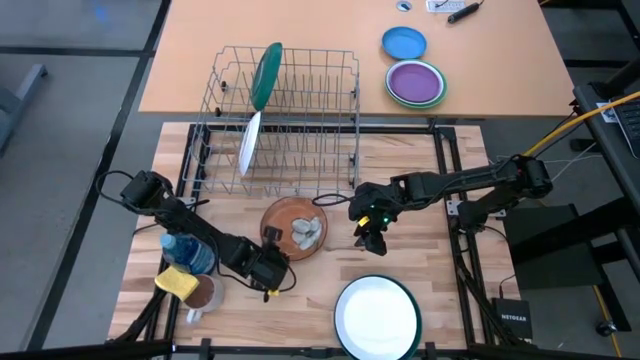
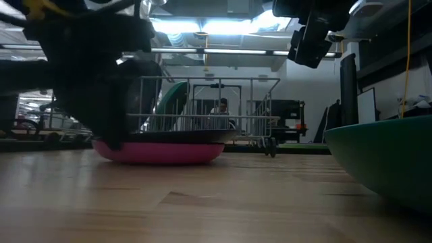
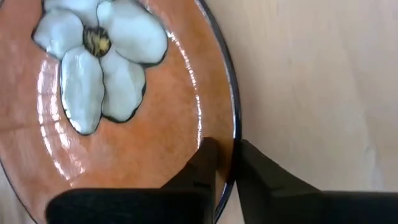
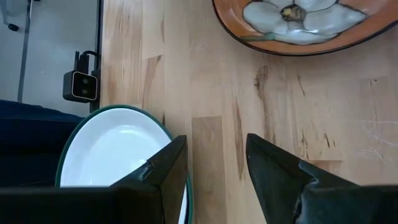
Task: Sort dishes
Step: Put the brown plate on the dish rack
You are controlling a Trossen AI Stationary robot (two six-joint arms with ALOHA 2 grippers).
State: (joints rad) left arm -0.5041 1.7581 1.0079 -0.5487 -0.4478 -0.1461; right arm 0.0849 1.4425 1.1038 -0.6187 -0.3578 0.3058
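Note:
A brown dish with a white flower painted inside (image 1: 295, 228) sits on the wooden table; its underside shows pink in the low view (image 2: 158, 152). My left gripper (image 1: 268, 262) is shut on its near-left rim. My right gripper (image 1: 370, 238) is open and empty, held above the table between the brown dish and the large white green-rimmed plate (image 1: 376, 315), which lies flat near the front edge. A green dish (image 1: 266, 72) and a white plate (image 1: 249, 142) stand on edge in the wire dish rack (image 1: 335, 60). My left gripper pinches the brown dish's rim (image 3: 234, 127), with one finger (image 3: 205, 163) inside the dish and the other (image 3: 252, 171) outside it. The fingers come from the table's near-left side. In the low view the dish's base looks to rest on the table.
A blue bottle (image 1: 186, 250), a yellow sponge (image 1: 176, 282) and a white mug (image 1: 205, 295) stand at the near left beside my left arm. A bright-blue dish (image 1: 403, 43) and a purple dish (image 1: 416, 83) lie on the far table, right of the rack.

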